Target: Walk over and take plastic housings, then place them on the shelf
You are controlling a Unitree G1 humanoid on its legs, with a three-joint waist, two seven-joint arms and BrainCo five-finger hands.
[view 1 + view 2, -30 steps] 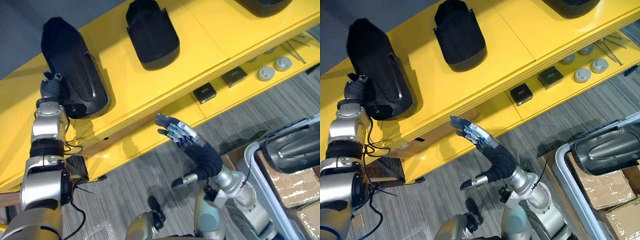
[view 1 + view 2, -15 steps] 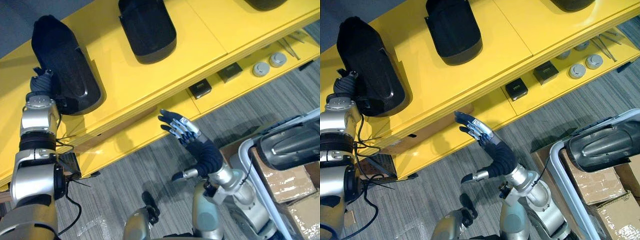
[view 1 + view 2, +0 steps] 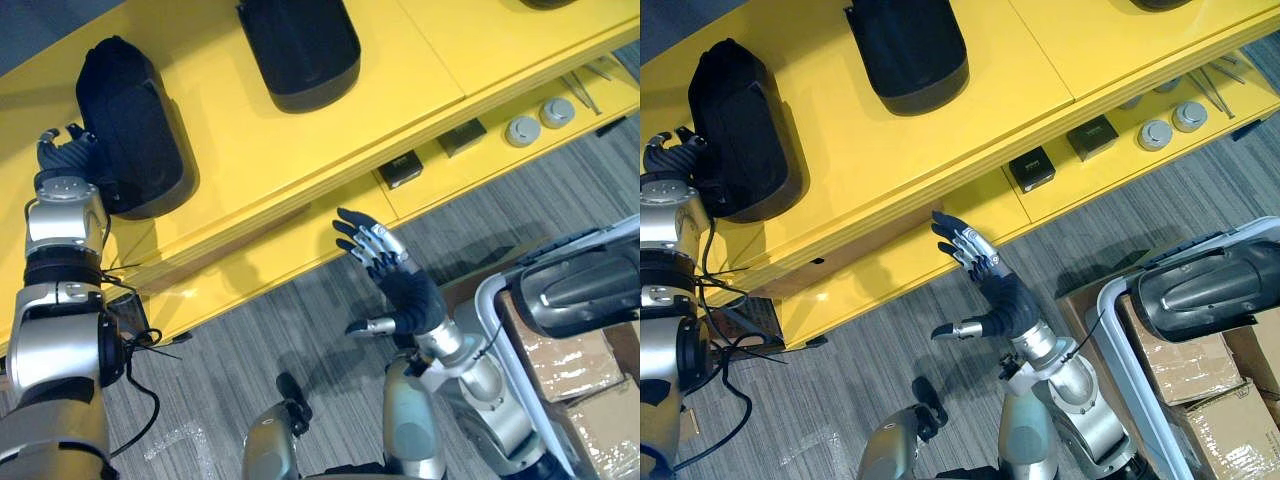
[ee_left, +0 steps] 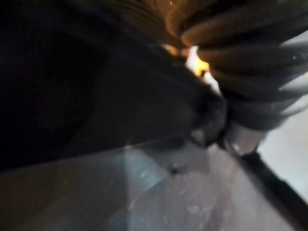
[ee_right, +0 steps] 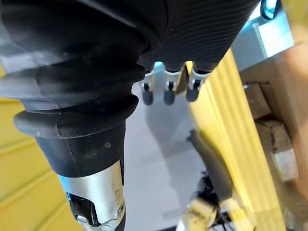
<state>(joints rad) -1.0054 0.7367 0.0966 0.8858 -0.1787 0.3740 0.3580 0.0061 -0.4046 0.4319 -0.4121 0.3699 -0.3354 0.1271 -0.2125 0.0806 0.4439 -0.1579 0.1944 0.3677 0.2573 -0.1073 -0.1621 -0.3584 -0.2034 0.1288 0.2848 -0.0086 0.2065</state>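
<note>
Yellow shelf (image 3: 250,160) carries the black plastic housing (image 3: 135,125) at upper left, its long axis running up-frame. The left hand (image 3: 65,152) lies against the housing's left flank; its grip cannot be told. The right hand (image 3: 378,258), at lower centre, is spread, empty and well apart.

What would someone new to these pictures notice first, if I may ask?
The bright yellow shelf, with three black plastic housings lying on its top board. The left hand sits beside the left one, while the right hand, open, is raised before the shelf's front edge.
</note>
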